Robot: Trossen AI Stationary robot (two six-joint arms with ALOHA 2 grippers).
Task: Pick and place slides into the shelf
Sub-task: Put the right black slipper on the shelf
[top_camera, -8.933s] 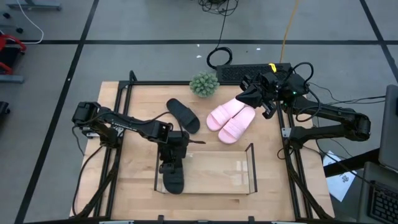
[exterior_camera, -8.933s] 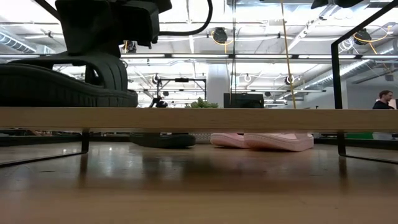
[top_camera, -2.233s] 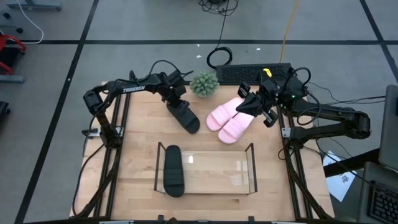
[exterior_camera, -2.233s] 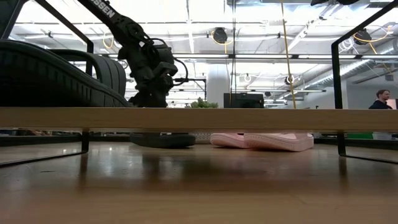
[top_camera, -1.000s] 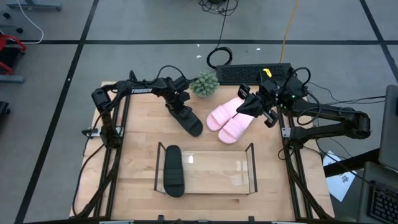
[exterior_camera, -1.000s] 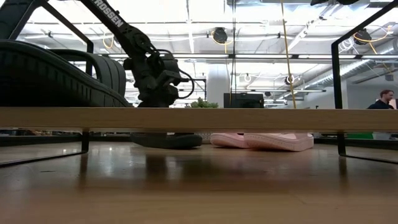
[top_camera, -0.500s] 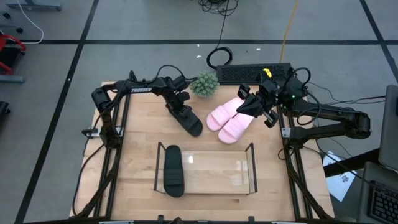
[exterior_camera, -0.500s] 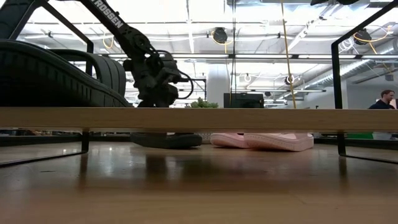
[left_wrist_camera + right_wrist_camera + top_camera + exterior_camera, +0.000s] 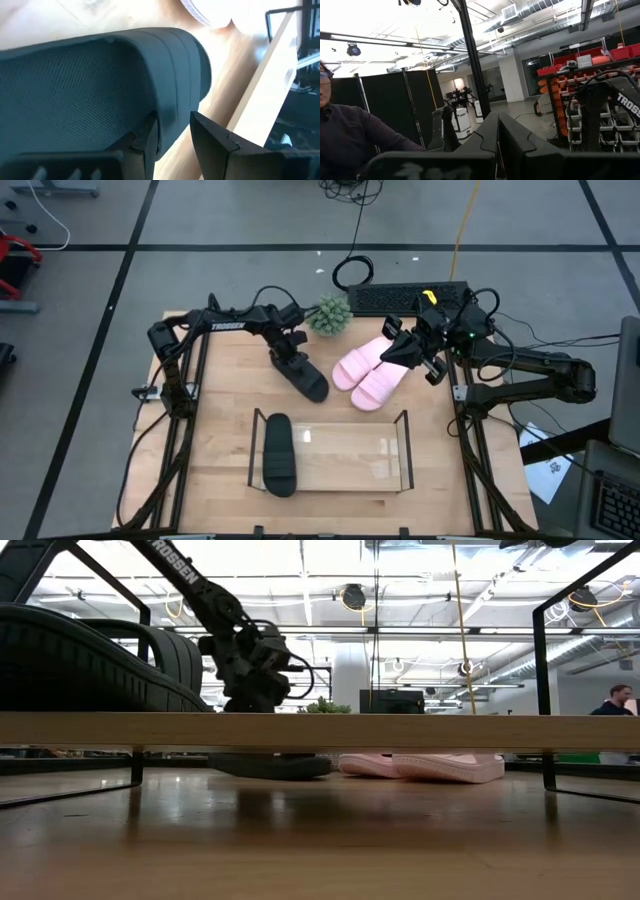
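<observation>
One black slide lies sole-down on the table's far middle, also in the low view. My left gripper is down on it, open, its fingers astride the wide strap's side edge. A second black slide lies in the left end of the wooden shelf, and looms large in the low view. The two pink slides lie side by side right of the black one. My right gripper hovers shut above their far right end. My left gripper comes slanting down from the table's far left. One finger lies against the strap's side edge, on its inner side. The other finger stands outside it with bare table showing between. The slide rests flat on the table.
A small green plant stands at the far edge just behind the black slide, with a dark keyboard to its right. The shelf's right part holds nothing. A person shows in the room beyond, another far off.
My left gripper has come down a little farther onto the black slide and edged toward the table's right. The slide has slid a short way along the table toward the right, still flat. My right arm has kept still.
</observation>
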